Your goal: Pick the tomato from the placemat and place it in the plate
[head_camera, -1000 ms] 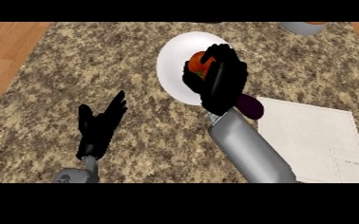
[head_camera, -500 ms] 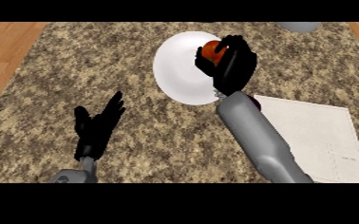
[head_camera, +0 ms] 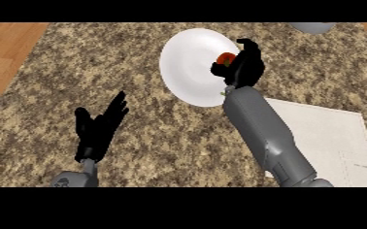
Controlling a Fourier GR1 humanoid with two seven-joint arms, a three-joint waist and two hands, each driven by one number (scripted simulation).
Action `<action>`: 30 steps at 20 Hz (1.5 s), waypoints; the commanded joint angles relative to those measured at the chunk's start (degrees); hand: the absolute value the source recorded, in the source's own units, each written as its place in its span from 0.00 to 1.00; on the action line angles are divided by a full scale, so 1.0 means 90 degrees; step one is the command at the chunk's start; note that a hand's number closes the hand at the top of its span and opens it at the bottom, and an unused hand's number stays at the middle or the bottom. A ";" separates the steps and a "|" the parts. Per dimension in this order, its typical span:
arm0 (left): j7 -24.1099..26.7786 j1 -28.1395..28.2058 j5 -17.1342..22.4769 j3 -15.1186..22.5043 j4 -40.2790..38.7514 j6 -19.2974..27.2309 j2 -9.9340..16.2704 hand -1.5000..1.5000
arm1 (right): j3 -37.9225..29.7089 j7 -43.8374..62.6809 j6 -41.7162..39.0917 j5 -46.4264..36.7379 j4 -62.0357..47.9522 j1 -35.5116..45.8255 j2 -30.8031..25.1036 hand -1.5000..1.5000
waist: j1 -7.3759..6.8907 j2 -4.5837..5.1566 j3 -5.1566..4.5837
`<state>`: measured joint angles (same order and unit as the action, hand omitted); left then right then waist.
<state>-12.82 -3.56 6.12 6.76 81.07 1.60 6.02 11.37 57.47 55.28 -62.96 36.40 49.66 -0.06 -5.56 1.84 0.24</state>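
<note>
Now right robot hand (head_camera: 242, 68) opening, tomato (head_camera: 226, 58) released onto plate (head_camera: 188, 63); left robot hand (head_camera: 100, 128) spread.

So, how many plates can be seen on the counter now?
1. The white plate lies on the counter, top centre, with the right hand opening beside the tomato on its right side. A grey object at the top right edge is cut off; I cannot tell what it is.

Even, flat light; plate (head_camera: 188, 68) bright white, near overexposed; black hands lose detail; no clear cast shadows.
</note>
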 commanded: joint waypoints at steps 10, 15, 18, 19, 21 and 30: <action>0.0053 0.0272 -0.0056 0.0017 0.0087 0.0090 -0.0064 0.50 | -0.0271 -0.3009 0.1740 0.2691 0.0430 -0.0039 0.0006 0.00 | 0.0061 -0.0016 0.0010; 0.0001 0.0265 -0.0028 -0.0089 0.0031 0.0131 -0.0061 0.50 | -0.0299 -0.4038 0.1506 0.4062 0.1318 -0.0656 0.0006 0.00 | 0.0344 -0.0104 0.0000; 0.0051 0.0188 0.0028 -0.0199 -0.0135 0.0156 -0.0114 0.50 | 0.0071 -0.4926 0.1318 0.4986 0.2095 -0.1444 0.0006 0.00 | 0.0428 -0.0123 -0.0002; 0.0019 0.0465 -0.0006 -0.0178 0.0091 0.0132 0.0004 0.50 | 0.0368 -0.5040 0.1070 0.5274 0.2617 -0.1873 0.0006 0.00 | 0.0449 -0.0156 0.0000; -0.0200 0.0256 0.0192 -0.0455 0.0151 -0.0014 0.0245 0.50 | 0.0492 -0.5633 0.0803 0.5694 0.2942 -0.2138 0.0007 0.00 | 0.0482 -0.0158 -0.0004; -0.0255 0.0470 0.0072 -0.0295 0.0181 0.0092 -0.0053 0.50 | 0.1410 -0.6118 -0.0031 0.5775 0.4175 -0.4131 -0.0260 0.00 | 0.0660 -0.0221 -0.0028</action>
<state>-13.71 1.12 6.13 4.55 83.56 2.87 5.86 20.68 1.69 57.49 -9.26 68.12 20.00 -0.71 -0.35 0.02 0.12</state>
